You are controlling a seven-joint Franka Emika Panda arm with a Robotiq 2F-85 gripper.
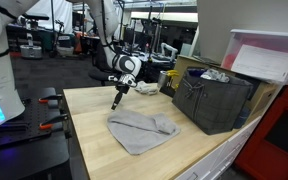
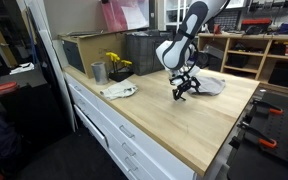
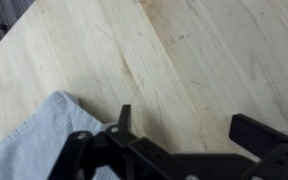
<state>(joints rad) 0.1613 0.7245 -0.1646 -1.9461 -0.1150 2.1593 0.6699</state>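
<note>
Closest in, the wrist view shows the gripper with its jaws spread wide and nothing between them, over bare wood of the table. A corner of the grey cloth lies just beside one finger, on the side towards the crate. In an exterior view the gripper hangs low over the table, well in front of the crate. The cloth lies rumpled and mostly flat on the wood between the gripper and the crate's near corner, apart from the crate. It looks like thin towelling, so it is likely light, soft and limp. It should droop and fold when lifted, and it may slide on the smooth board if it is pushed rather than pinched. A raised fold or the near corner seems the best place to take hold, with the fingers brought right down to the wood. From the opposite side, the gripper and the arm cover part of the cloth. Whether the fingertips touch the table cannot be told in any view. The wrist view cuts off most of the cloth, and a pale, crumpled cloth shows at the top of the crate.
</note>
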